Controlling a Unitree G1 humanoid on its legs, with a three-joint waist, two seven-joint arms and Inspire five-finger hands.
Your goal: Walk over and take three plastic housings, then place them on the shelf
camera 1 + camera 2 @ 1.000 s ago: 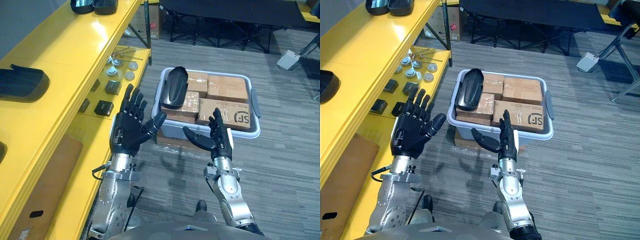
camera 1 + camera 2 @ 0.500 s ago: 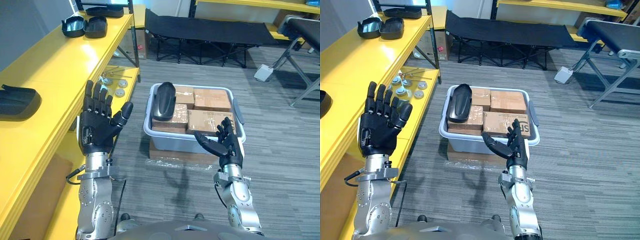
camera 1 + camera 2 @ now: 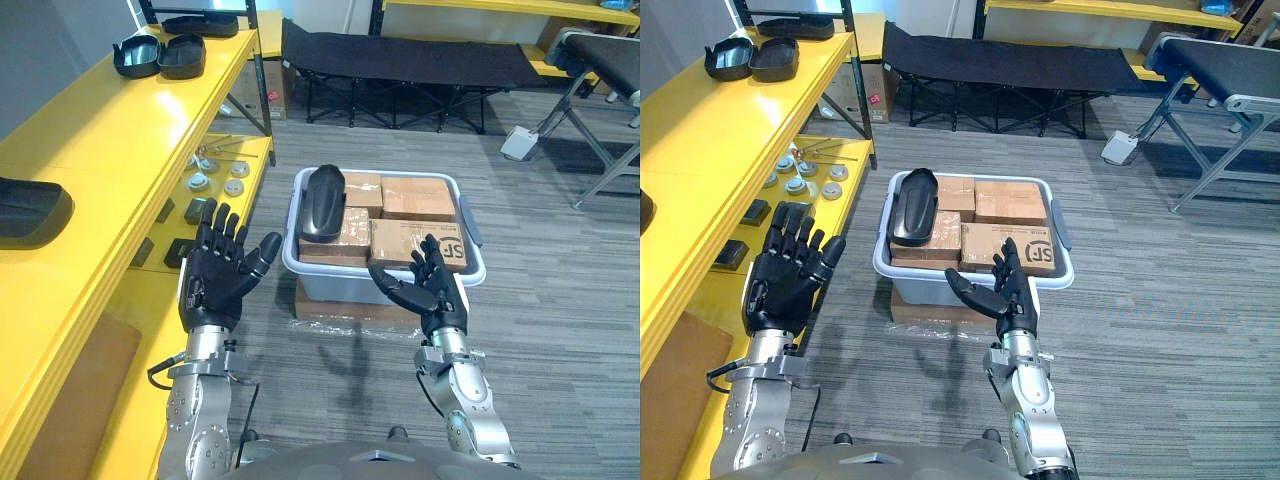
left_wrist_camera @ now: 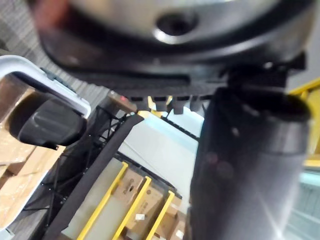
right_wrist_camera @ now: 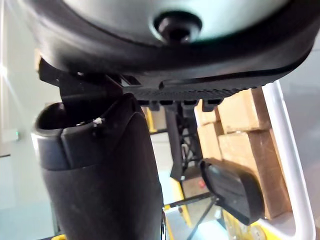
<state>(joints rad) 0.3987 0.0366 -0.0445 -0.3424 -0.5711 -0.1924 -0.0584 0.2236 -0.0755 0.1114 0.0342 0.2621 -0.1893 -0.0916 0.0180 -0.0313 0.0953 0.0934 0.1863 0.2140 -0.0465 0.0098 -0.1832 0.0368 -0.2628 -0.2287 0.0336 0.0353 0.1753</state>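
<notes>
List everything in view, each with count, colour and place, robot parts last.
curved black plastic housing: one, black, propped on the boxes at the bin's left end
black shelf-top housings: four, black, three at the far end, one at the near left edge
light grey plastic bin: one, grey, centre, ahead of the hands
brown cardboard boxes: several, brown, packed in the bin
long yellow shelf: one, yellow, along the left
small round parts: several, whitish, lower shelf level
black folding cot: one, black, far back
left hand: black, fingers open, beside the shelf
right hand: black, fingers open, before the bin
</notes>
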